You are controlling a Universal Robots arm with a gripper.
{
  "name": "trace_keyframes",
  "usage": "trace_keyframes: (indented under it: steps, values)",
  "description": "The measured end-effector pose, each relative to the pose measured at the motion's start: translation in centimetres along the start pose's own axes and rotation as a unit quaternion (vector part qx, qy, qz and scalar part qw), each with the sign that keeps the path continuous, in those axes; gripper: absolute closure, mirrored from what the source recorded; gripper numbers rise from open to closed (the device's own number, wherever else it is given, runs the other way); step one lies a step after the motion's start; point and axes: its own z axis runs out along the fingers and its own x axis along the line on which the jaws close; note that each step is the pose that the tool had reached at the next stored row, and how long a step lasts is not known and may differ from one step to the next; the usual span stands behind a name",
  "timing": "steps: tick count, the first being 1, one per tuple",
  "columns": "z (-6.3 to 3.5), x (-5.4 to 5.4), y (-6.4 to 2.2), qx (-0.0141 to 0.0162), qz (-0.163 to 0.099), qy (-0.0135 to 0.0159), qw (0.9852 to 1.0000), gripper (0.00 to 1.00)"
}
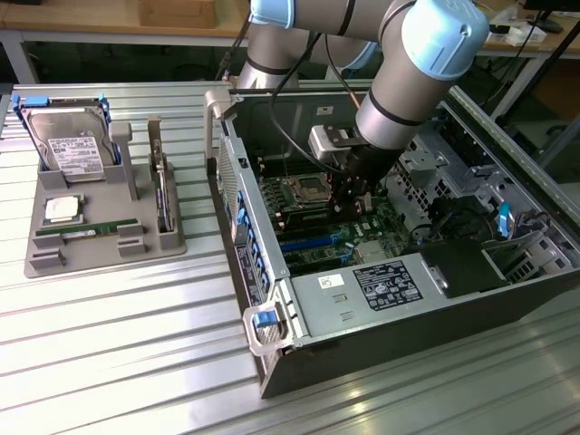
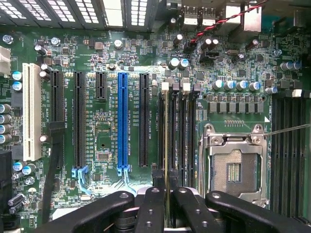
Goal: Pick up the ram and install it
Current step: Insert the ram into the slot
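pincer (image 2: 167, 206) clamped on ram (image 2: 166, 141) | ram edge-on in motherboard (image 2: 97, 141) slot

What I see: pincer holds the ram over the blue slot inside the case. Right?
Wrong slot: the wrist view shows the pincer holding the ram over the black memory slots beside the processor socket, not the blue slot, inside the case.

Claw (image 1: 353, 201): fingertips hidden inside the computer case (image 1: 272, 299) in the exterior view; finger bases cut off by the edge in the wrist view. Ram (image 2: 166, 141): seen edge-on in the wrist view, its near end covered by the claw fingers (image 2: 151, 208); chips and sticker not discernible. Arm (image 1: 408, 63): upper part cut off by the frame edge. Label (image 1: 385, 284) on the case: text too small to read. Hard drive (image 1: 71, 145): label print illegible.
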Motion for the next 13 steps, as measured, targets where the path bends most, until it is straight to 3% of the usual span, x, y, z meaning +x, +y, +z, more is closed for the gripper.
trace_keyframes:
  steps: [13]
  values:
    - [0.12, 0.01, 0.0, -0.0001, -0.002, 0.0002, 1.0, 0.87]
